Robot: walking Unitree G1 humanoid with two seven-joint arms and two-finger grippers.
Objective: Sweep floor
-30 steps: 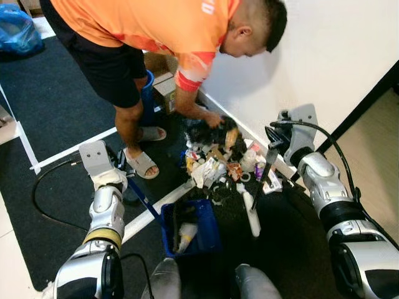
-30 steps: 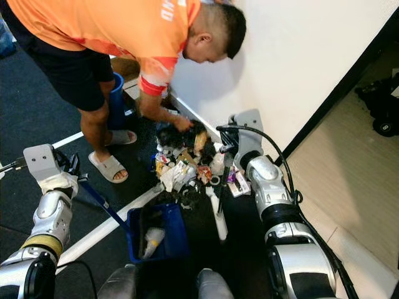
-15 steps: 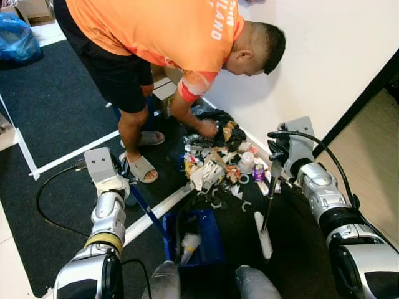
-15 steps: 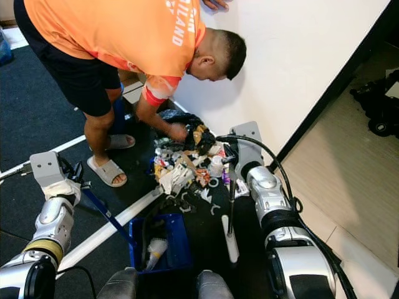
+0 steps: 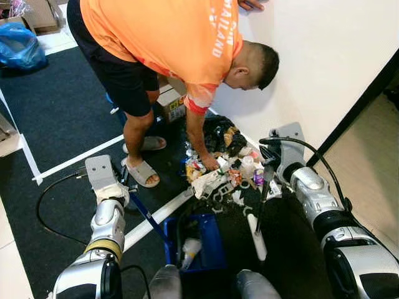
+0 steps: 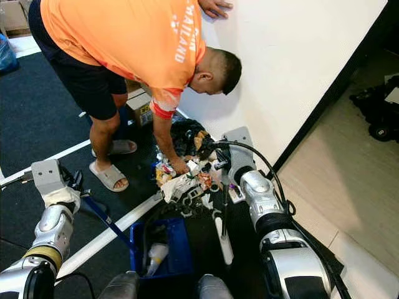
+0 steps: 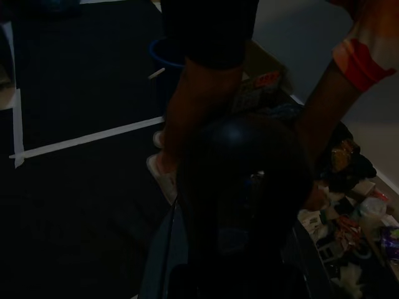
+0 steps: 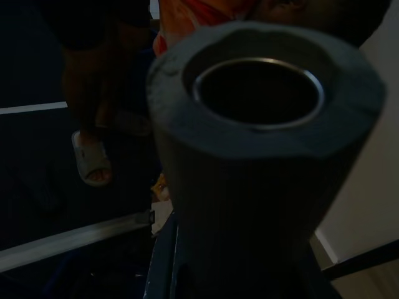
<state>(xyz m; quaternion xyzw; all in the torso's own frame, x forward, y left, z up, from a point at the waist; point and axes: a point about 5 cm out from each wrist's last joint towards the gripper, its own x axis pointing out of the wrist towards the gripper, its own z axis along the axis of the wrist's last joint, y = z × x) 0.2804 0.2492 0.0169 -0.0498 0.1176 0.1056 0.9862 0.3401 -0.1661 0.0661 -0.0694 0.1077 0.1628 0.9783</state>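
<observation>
My right gripper (image 5: 269,169) was closed around the top of the broom (image 5: 260,205), and its fingers were pinching the dark stick. The broom's long stick ran from my right fingers down toward 6 o'clock, tipping a little back to me. Its white brush head (image 5: 257,235) lay on the black floor mat (image 5: 62,118), just right of the blue dustpan (image 5: 193,240).

My left gripper (image 5: 121,179) had the dustpan's blue handle (image 5: 144,212) running from it, but I could not tell how its fingers sat. The handle went from there toward 4 o'clock to the pan.

The pile of trash (image 5: 218,171) lay at 12 o'clock from the pan and about 11 o'clock from the brush head. A person's hand (image 5: 211,163) was in the pile. I thought the broom should pull the trash toward 6 o'clock into the pan, but only once that hand was out of the way.
</observation>
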